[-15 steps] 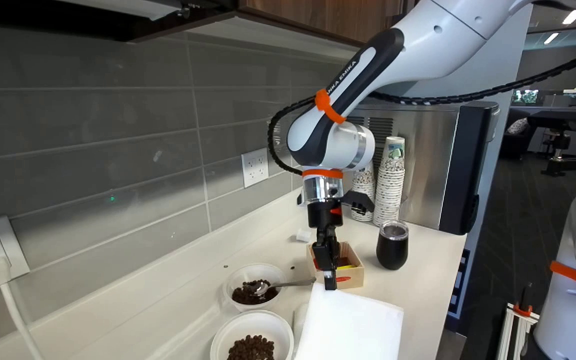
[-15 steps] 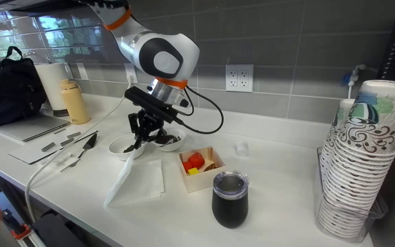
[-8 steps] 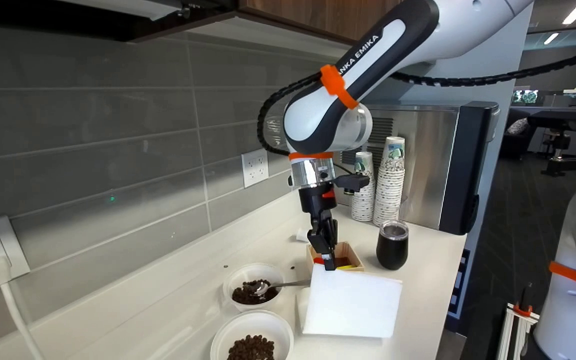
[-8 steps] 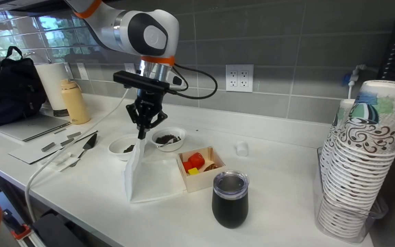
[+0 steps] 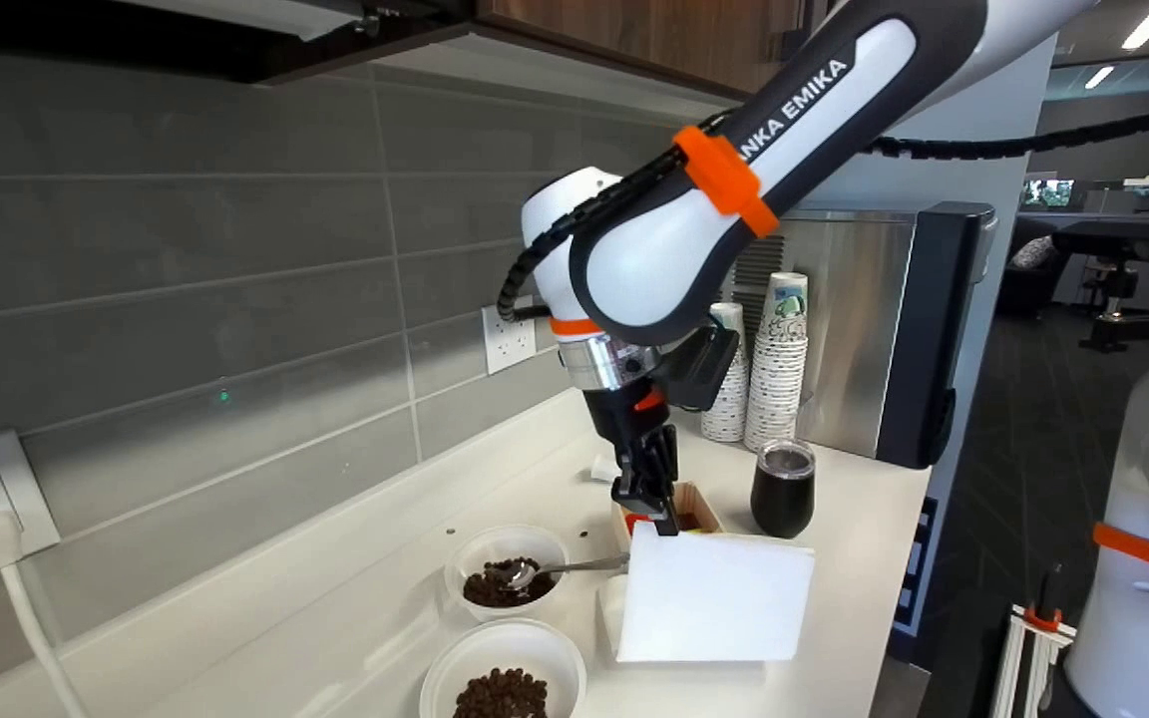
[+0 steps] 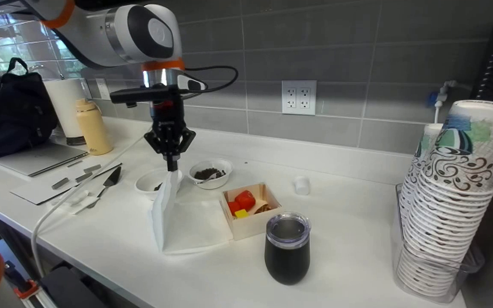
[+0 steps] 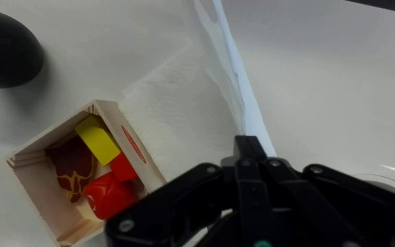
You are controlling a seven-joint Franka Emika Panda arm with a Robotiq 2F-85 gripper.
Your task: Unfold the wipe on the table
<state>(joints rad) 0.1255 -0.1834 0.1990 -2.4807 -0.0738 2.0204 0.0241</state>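
The white wipe is partly raised. One layer (image 6: 164, 214) hangs upright from my gripper (image 6: 172, 166), and another layer (image 6: 199, 226) lies flat on the white table (image 6: 349, 239), its edge against a wooden box. In an exterior view, the raised layer (image 5: 719, 598) faces the camera as a broad sheet below my gripper (image 5: 669, 524). In the wrist view, the fingertips (image 7: 250, 145) are closed together on the top of the raised layer (image 7: 252, 116), seen nearly edge-on. The flat layer (image 7: 180, 116) lies left of it. The pinched corner is hidden between the fingertips.
The wooden box (image 6: 250, 229) holds red and yellow pieces. A black tumbler (image 6: 287, 261) stands near it. Two white bowls (image 6: 212, 184) (image 6: 148, 190) with dark food stand behind the wipe, one holding a spoon. Stacked paper cups (image 6: 439, 222) and a white cable (image 6: 37, 235) flank the area.
My gripper has risen with the wipe's edge and turned more upright. The wipe's flat part has slid up to the wooden box.
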